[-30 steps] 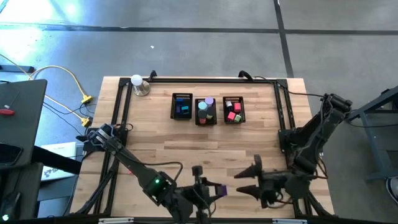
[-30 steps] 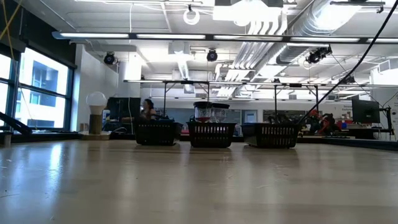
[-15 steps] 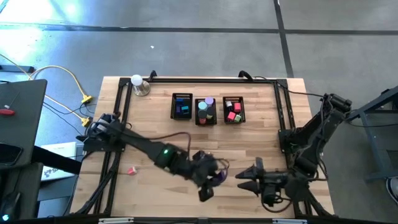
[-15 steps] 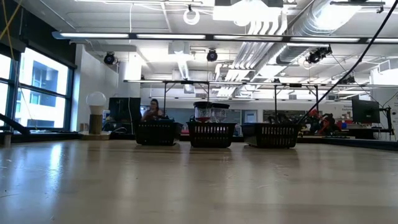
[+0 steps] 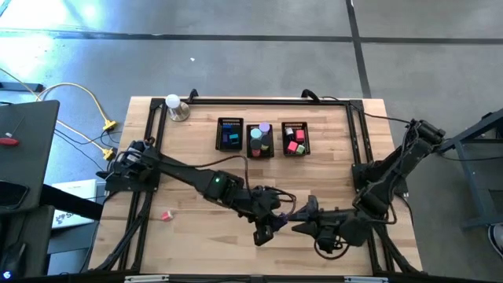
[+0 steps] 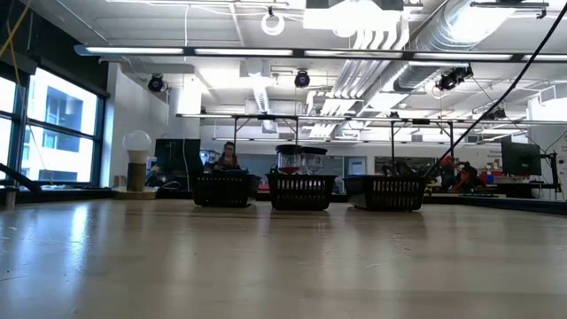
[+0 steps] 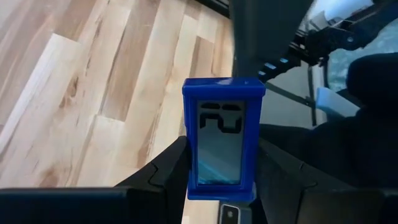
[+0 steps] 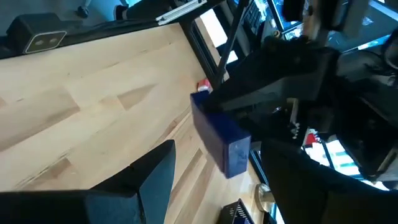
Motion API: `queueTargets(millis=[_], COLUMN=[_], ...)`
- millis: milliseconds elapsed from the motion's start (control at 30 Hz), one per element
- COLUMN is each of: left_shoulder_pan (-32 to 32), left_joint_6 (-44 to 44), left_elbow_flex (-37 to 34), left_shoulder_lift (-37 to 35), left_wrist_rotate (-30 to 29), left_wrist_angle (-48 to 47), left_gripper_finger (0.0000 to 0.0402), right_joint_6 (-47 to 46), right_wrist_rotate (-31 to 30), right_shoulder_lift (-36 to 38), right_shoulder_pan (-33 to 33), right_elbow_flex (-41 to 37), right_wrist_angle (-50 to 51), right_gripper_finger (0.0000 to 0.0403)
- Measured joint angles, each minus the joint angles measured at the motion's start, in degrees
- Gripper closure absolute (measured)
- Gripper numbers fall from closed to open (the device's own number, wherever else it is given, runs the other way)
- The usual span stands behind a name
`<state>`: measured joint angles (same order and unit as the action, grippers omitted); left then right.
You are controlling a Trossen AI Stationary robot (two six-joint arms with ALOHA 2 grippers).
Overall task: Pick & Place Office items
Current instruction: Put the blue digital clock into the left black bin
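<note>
High view: reaching in from the left edge with the left arm, placing the left end effector over the near-centre of the worktop, just beside the right end effector coming in from the right.

Left wrist view: clamping a blue block between both fingers, holding it upright and clear of the wood, pressing on its two side faces. Jaws closing only partway, stopped by the block's width.

Right wrist view: facing that same blue block from close by, keeping the right fingers spread wide with nothing gripped between them. Cannot tell whether touching the block or just short of it.

Also lying on the worktop: a loose pink piece near the left frame rail, well apart from both end effectors, showing again far off in the right wrist view.

Sitting in a row at the far side: three black mesh bins, left bin carrying blue pieces, middle bin carrying teal and purple pieces, right bin carrying pink and green pieces.

Standing at the far left corner: a white ball on a metal base.

Low view: showing only the bins, the ball and a person far behind, neither arm.
</note>
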<state>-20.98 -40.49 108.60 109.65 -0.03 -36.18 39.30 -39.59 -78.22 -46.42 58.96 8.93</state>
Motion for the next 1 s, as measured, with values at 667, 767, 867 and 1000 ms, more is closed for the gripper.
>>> queueTargets(millis=[667,767,867,1000], left_shoulder_pan=[2.2,2.4,2.6,2.9], left_joint_6=[1.9,1.9,2.0,2.1], left_elbow_flex=[0.0,0.0,0.0,0.0], left_shoulder_lift=[0.0,0.0,0.0,0.0], left_wrist_rotate=[4.4,4.4,5.9,6.2], left_wrist_angle=[-1.3,-1.3,-1.3,-1.5], left_gripper_finger=[0.0256,0.0256,0.0256,0.0256], right_joint_6=[5.9,6.1,6.1,6.1], right_wrist_rotate=[9.0,10.6,11.6,11.5], right_shoulder_lift=[0.0,0.0,0.0,0.0], right_shoulder_pan=[7.0,7.7,8.3,9.0], right_elbow_flex=[0.0,0.0,0.0,0.0], right_wrist_angle=[0.8,0.9,1.5,2.2], right_gripper_finger=[0.0177,0.0189,0.0216,0.0263])
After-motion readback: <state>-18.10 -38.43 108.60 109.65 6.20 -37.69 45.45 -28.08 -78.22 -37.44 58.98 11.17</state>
